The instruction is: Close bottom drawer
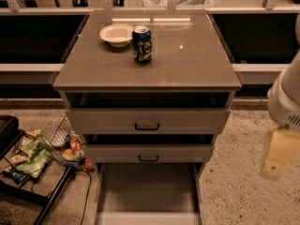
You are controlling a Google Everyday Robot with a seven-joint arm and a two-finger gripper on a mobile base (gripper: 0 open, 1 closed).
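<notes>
While the bottom drawer (147,191) juts from the foot of the cabinet (187,64) toward the camera, long axis front-to-back, its front panel is cropped below; the hand (279,156) hangs well apart at right, and I cannot tell whether it is spread or closed.

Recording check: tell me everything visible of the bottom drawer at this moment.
The bottom drawer is pulled far out toward the camera, beneath the two other drawer fronts. It looks grey-beige: a plain flat tray with nothing visible inside, low side walls, its front edge at the picture's bottom, handle out of view. Nothing touches it. The gripper hangs to its right, apart, over the floor.
</notes>
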